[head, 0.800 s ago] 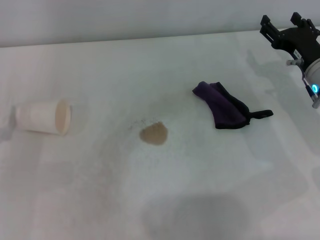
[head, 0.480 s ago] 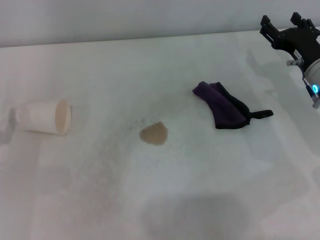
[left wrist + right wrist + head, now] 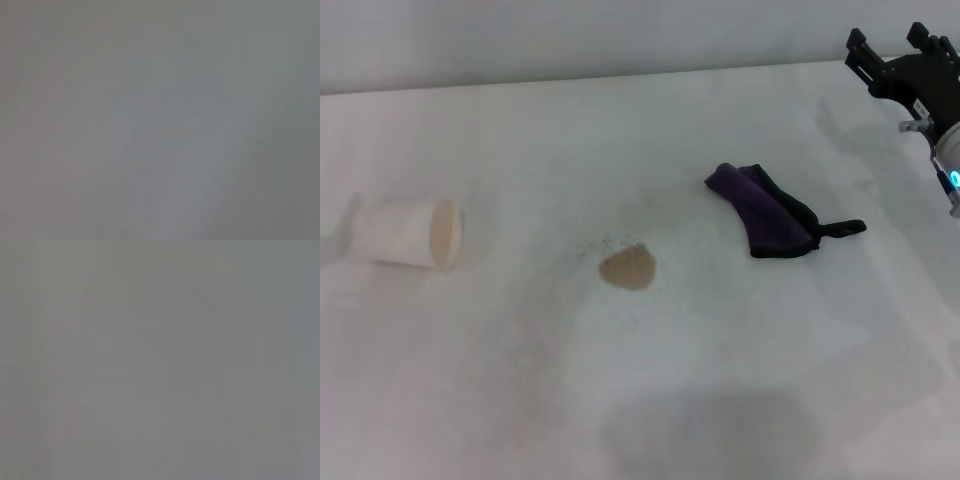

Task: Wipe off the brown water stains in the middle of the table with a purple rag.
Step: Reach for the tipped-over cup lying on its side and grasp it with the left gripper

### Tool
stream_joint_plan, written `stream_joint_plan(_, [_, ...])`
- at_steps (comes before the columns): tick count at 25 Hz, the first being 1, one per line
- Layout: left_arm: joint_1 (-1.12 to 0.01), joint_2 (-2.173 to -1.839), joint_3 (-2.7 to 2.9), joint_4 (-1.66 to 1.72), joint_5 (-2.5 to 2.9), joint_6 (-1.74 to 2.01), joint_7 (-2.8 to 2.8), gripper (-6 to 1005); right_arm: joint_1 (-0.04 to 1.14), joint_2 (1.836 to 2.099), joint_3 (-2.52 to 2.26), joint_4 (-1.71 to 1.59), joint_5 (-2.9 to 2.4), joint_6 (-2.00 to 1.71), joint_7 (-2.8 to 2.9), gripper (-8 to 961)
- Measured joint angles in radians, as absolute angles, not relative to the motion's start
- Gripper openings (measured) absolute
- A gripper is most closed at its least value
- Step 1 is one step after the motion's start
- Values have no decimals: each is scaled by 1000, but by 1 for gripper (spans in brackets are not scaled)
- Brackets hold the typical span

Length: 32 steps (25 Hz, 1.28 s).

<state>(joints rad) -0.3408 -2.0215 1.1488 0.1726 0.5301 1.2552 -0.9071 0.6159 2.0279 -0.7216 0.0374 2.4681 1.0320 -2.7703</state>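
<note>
The brown water stain [image 3: 627,268] is a small tan blotch near the middle of the white table [image 3: 520,380], with faint specks beside it. The purple rag [image 3: 762,222] lies crumpled to the stain's right, its black loop tab pointing right. My right gripper [image 3: 887,45] hovers at the far right, beyond and to the right of the rag, open and empty, well clear of the cloth. My left gripper is out of the head view. Both wrist views show only plain grey.
A white paper cup [image 3: 408,234] lies on its side at the left, its mouth facing the stain. A large grey shadow patch [image 3: 715,430] lies on the near part of the table. The table's far edge [image 3: 620,78] meets a pale wall.
My right gripper has drifted slightly to the right. The rag, stain and cup have not moved.
</note>
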Motion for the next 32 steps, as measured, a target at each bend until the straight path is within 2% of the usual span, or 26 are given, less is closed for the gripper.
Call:
stream_joint_plan(3, [-311,-1982,1193,263,534,1273,-1102,889,610,2028,-717,37,2468,1042,-2770,869])
stream_joint_plan(6, [-269,-1956,1195,373,589,1283,-1191,888,603,2028,-716,37,2468,1049,-2770,869])
stream_joint_plan(13, [-247,-1825,1150,672,1063,1258,-1562,887,595,2028,-715,37,2468,1070,-2770,869])
stream_joint_plan(15, [-250,-1808,1101,772,1245,1265,-1658,887,594,2028,-715,37,2468,1072,-2770,869])
stream_joint_plan(17, [-252,-1806,1007,949,1532,1287,-1742,887,594,2028,-715,37,2468,1072,-2770,869])
stream_joint_plan(20, [-263,-1810,970,1031,1666,1307,-1747,887,596,2028,-715,41,2468,1072,-2770,869])
stream_joint_plan(26, [-364,-1816,949,1221,2089,1474,-1747,886,600,2028,-715,47,2468,1072,-2770,869])
stream_joint_plan(30, [-421,-1850,979,1279,2244,1522,-1718,886,603,2028,-715,49,2468,1072,-2768,869])
stream_joint_plan(32, [-443,-1880,1013,1317,2322,1522,-1691,886,603,2028,-715,49,2468,1072,-2759,869])
